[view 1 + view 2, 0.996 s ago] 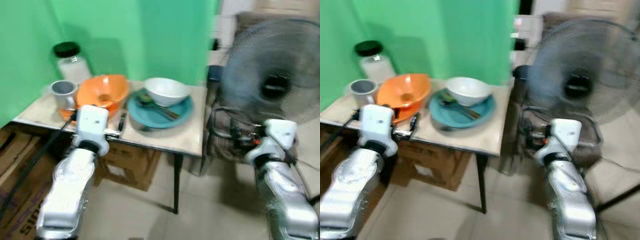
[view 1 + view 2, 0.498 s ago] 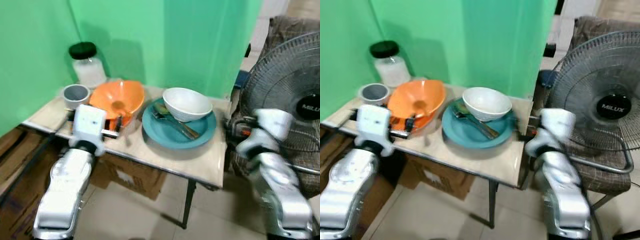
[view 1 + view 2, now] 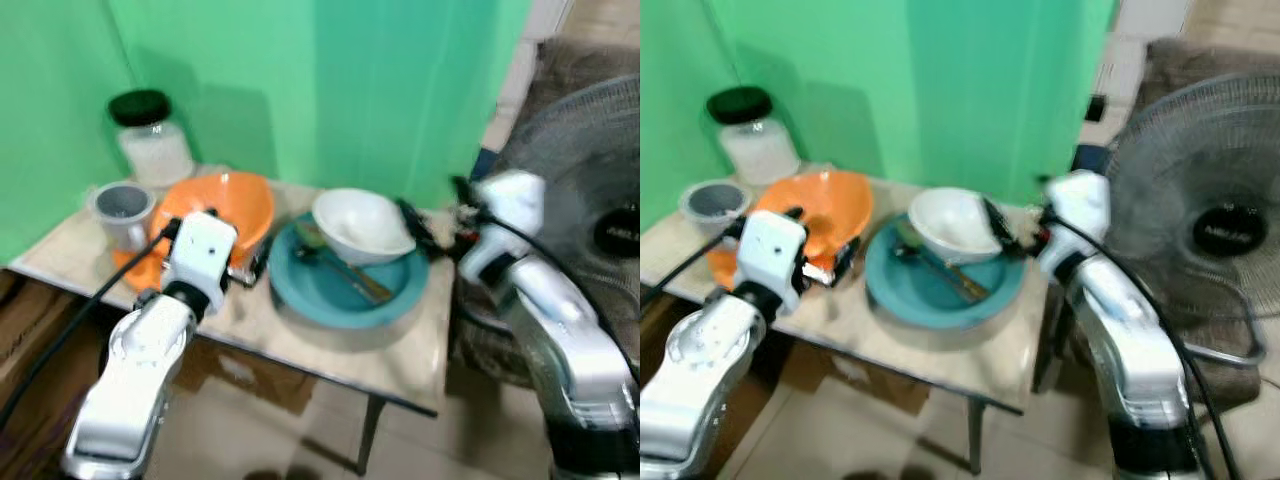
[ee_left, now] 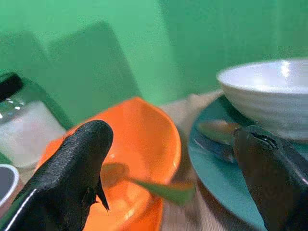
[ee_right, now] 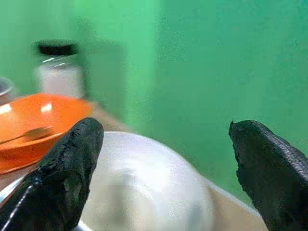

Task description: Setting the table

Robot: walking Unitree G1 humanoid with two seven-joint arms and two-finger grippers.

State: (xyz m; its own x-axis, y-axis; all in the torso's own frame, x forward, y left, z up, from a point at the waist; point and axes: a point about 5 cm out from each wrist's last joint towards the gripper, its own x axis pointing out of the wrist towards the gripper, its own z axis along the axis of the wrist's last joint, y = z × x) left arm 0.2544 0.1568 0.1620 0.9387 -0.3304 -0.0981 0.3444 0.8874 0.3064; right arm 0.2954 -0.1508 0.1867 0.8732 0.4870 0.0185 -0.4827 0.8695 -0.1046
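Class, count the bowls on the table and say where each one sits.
2. The orange bowl sits left of the teal plate, next to the grey cup. The white bowl rests on the teal plate.

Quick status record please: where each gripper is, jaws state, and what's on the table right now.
left gripper: jaws open, at the orange bowl
right gripper: jaws open, at the white bowl
white bowl: on the teal plate, with cutlery
orange bowl: spoon inside
also on table: grey cup, black-lidded jar
beside table: fan

Bright, even indoor light; head views softly motion-blurred, wrist views sharper with soft shadows
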